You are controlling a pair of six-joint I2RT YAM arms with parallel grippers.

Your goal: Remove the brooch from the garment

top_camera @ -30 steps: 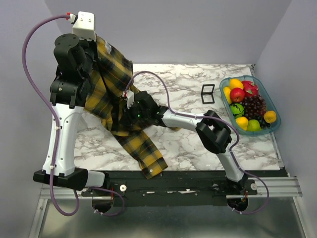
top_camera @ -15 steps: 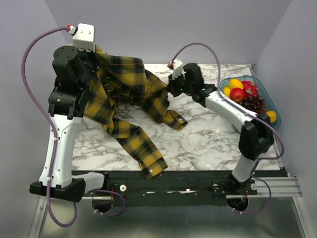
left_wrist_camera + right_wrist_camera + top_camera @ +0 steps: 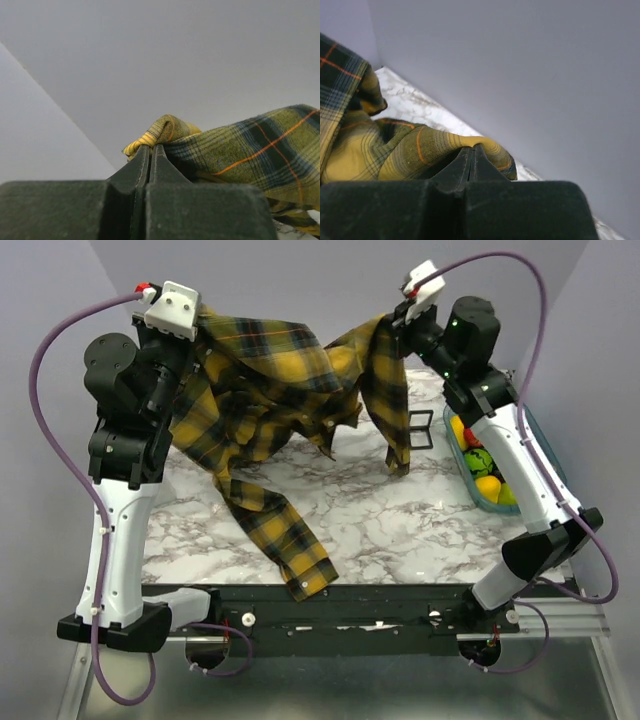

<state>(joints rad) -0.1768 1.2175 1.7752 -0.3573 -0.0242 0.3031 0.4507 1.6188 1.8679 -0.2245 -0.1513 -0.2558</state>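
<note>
While aloft, garment in left and right jaws.

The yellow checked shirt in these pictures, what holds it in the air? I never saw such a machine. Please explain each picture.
Two robot arms stand at the near edge of a marble table. The wide picture comes from a camera above and behind them. Each close picture comes from a camera on one wrist, looking along its dark fingers. The left gripper and the right gripper are both shut on the shirt, holding it up between them; one sleeve hangs down onto the table. Also on the table are a tray of fruit and a small black frame. No brooch shows in any picture.
</note>
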